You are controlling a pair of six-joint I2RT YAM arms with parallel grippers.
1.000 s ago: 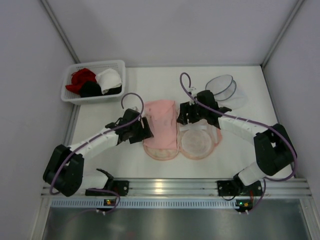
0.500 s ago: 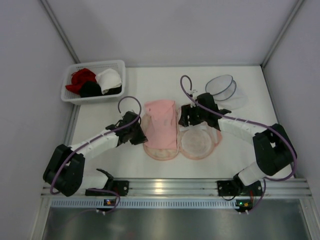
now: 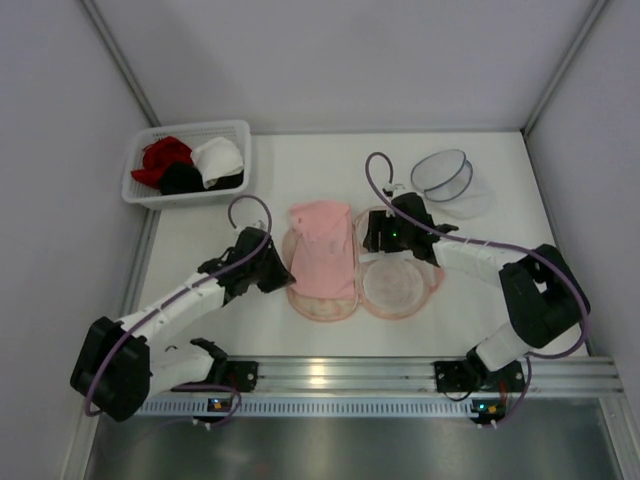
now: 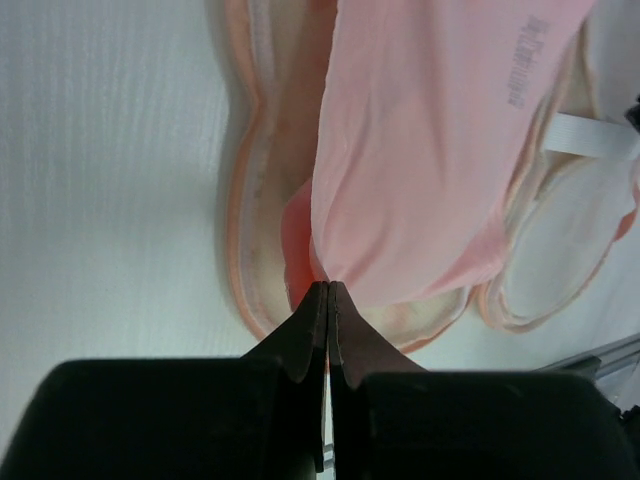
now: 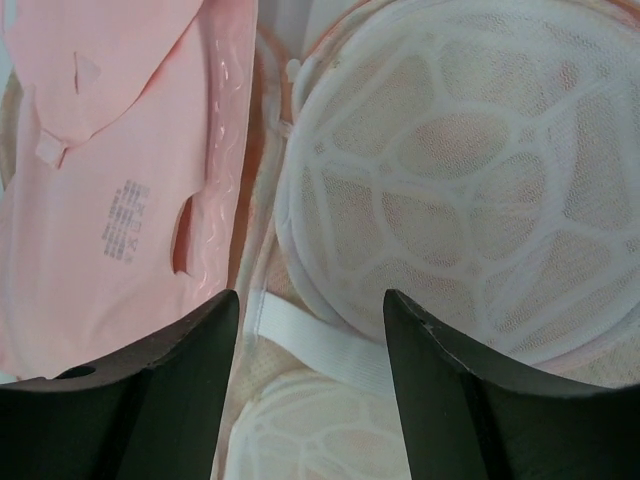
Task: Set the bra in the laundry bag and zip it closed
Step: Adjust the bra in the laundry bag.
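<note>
Bra [image 3: 322,245]: soft pale pink, smooth fabric, folded lengthwise, lying on the laundry bag [image 3: 398,287] half on left-arm side. Bag open flat on white counter [image 3: 200,230]: two round peach halves, other half shows white mesh dome, web pattern. Left fingers [image 4: 318,312] clenched, tips at bra corner; pinch on fabric unclear. Right fingers [image 5: 205,335] released, over flat white strap [image 5: 320,345] across right half.

My lab booth: plain panel walls [image 3: 350,60] box in the white table [image 3: 320,165], aluminium rail [image 3: 340,375] along its near edge.
</note>
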